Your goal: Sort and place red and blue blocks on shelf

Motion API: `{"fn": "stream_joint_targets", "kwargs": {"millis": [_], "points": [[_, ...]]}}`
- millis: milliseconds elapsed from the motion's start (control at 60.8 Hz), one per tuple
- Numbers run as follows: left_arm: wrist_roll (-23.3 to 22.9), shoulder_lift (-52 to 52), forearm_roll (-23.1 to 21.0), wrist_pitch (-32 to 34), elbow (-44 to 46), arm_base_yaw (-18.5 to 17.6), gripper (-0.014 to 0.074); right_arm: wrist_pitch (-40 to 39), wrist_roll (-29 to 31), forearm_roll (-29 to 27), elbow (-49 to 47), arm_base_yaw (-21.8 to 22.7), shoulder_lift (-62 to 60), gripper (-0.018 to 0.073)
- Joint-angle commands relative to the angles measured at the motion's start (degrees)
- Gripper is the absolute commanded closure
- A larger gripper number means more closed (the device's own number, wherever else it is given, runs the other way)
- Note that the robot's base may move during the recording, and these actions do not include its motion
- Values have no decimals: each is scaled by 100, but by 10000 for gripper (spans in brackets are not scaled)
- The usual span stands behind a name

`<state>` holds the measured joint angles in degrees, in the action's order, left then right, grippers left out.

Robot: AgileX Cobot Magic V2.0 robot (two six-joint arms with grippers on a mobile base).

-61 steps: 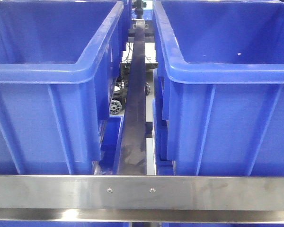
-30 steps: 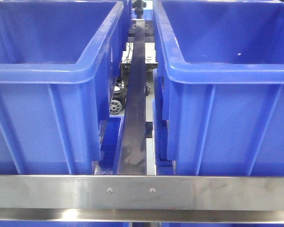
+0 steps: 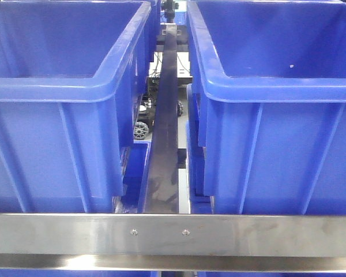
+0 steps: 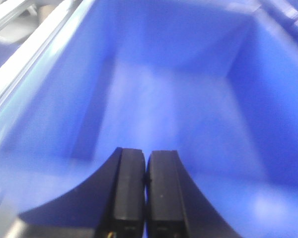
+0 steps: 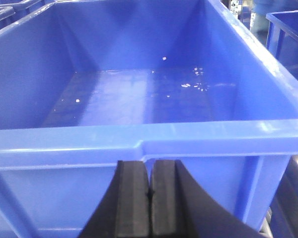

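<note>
The red and blue blocks are out of view in every frame. The shelf's flat steel front rail (image 3: 173,234) with two screws crosses the bottom of the front view. My left gripper (image 4: 147,154) is shut with nothing between its black fingers, pointing nearly level at the near rim of a large blue bin (image 4: 164,89). My right gripper (image 5: 149,163) is also shut and holds nothing; it sits just in front of the near rim of another large blue bin (image 5: 139,141), whose floor shows only white specks. Neither gripper appears in the front view.
Two large blue bins (image 3: 57,86) (image 3: 277,86) stand side by side on the shelf, split by a dark steel divider strip (image 3: 164,144). Small roller wheels (image 3: 140,129) show in the gap. More blue bins (image 5: 288,34) stand to the right in the right wrist view.
</note>
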<state>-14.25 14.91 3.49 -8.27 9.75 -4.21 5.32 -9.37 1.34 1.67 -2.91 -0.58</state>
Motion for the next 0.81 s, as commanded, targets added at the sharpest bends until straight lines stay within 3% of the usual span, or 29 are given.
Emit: {"fn": "stream_joint_targets", "kwargs": {"millis": [0,345,790], "points": [[-13,-459,-62,597,-181,77,452,-532,33,24,-120,2,-118,510],[-13,-1491,-113,610,-915,449,452,-532,33,24,-120,2,-118,510],[-13,-1620,-131,827,-1164,450,452,-532,33,24,-120,2,-118,510]]}}
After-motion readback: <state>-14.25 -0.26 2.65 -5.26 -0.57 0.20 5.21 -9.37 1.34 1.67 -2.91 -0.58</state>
